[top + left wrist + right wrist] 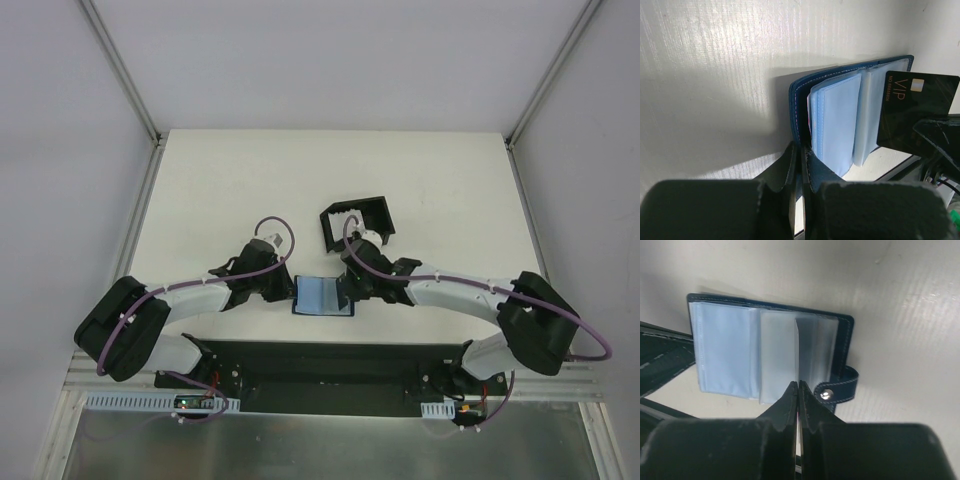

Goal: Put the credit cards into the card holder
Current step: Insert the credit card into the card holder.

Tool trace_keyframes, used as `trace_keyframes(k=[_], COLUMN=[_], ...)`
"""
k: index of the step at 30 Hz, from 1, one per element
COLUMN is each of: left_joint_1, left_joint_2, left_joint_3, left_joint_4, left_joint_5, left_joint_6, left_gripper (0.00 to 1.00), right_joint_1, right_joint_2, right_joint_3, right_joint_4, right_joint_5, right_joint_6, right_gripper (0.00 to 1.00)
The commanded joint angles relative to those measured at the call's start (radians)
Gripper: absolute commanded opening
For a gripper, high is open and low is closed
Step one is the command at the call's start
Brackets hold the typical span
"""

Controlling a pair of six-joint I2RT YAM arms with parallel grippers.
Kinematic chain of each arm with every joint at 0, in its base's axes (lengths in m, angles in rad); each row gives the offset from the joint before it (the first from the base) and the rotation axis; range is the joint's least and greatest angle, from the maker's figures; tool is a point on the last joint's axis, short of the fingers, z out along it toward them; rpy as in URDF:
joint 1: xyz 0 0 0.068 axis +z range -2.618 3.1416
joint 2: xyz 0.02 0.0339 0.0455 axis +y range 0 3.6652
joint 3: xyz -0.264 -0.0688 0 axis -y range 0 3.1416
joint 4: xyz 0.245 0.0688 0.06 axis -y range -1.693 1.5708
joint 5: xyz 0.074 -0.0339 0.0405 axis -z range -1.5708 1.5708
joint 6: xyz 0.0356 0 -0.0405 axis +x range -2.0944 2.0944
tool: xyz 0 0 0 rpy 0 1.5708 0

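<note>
The navy card holder (322, 296) lies open on the table between my two grippers, its pale blue pockets facing up. My left gripper (291, 288) is shut on the holder's left cover (799, 107). My right gripper (350, 290) is shut on a credit card, a black one with gold "VIP" lettering (915, 112). The right wrist view shows that card edge-on (797, 352), standing over the clear pockets (777, 355) beside the snap tab (837, 387). No other cards are in view.
A black square tray (358, 222) with raised walls stands just behind the right gripper. The arms' black base plate (320, 360) runs along the table's near edge.
</note>
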Motion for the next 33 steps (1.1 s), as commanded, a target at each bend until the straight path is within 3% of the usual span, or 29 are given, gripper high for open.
trace_keyframes(k=[1, 10, 15, 22, 33], left_joint_1=[-0.001, -0.001, -0.001, -0.001, -0.001], left_joint_2=[0.018, 0.025, 0.025, 0.023, 0.017], left_joint_3=[-0.019, -0.012, -0.020, -0.026, -0.025], left_joint_4=[-0.064, -0.064, -0.065, -0.065, -0.065], left_joint_5=[-0.018, -0.015, -0.025, -0.032, -0.027], left_joint_6=[0.018, 0.018, 0.011, 0.005, 0.013], left_gripper=[0.00, 0.00, 0.00, 0.00, 0.00], right_joint_1=[0.001, 0.001, 0.001, -0.011, -0.023], right_joint_2=[0.058, 0.107, 0.056, -0.082, -0.122], right_joint_3=[0.024, 0.040, 0.049, 0.021, -0.017], right_joint_4=[0.050, 0.125, 0.144, 0.026, -0.045], right_joint_5=[-0.066, -0.133, -0.123, 0.006, 0.032], right_joint_6=[0.015, 0.006, -0.015, -0.031, -0.019], right_gripper=[0.00, 0.00, 0.00, 0.00, 0.00])
